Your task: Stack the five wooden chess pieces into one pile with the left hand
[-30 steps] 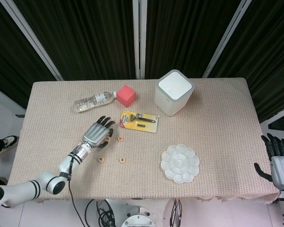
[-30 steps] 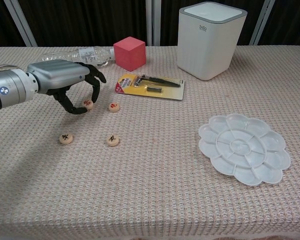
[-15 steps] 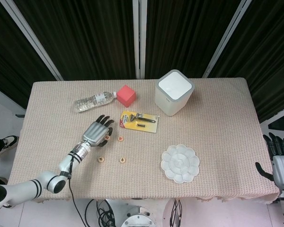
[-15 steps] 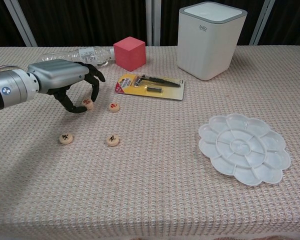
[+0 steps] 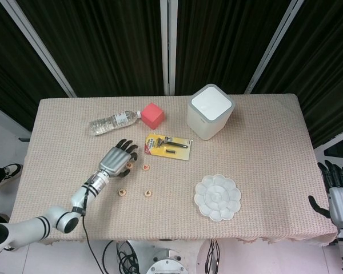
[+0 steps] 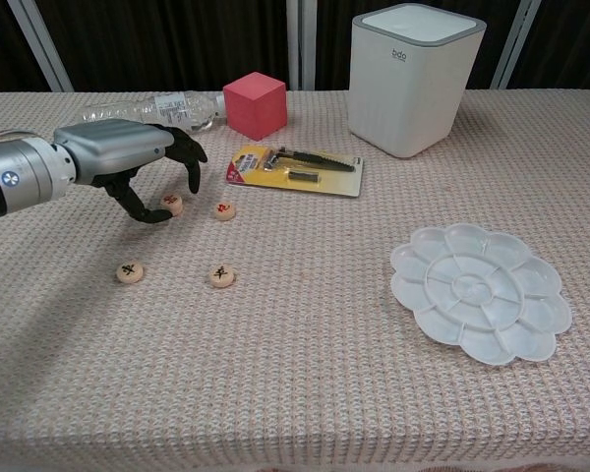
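Fingers [image 6: 190, 169] of left hand [image 6: 128, 162] arched over round wooden piece [image 6: 172, 204].

left hand [image 5: 115, 160] over chess pieces [image 5: 135, 180], table [image 5: 263, 142]

A small grey brand mark is printed on the front of the white bin [image 6: 413, 84]; it is too small to be read with certainty. Red or black characters are carried by the four visible chess pieces [image 6: 221, 276], but none can be made out.
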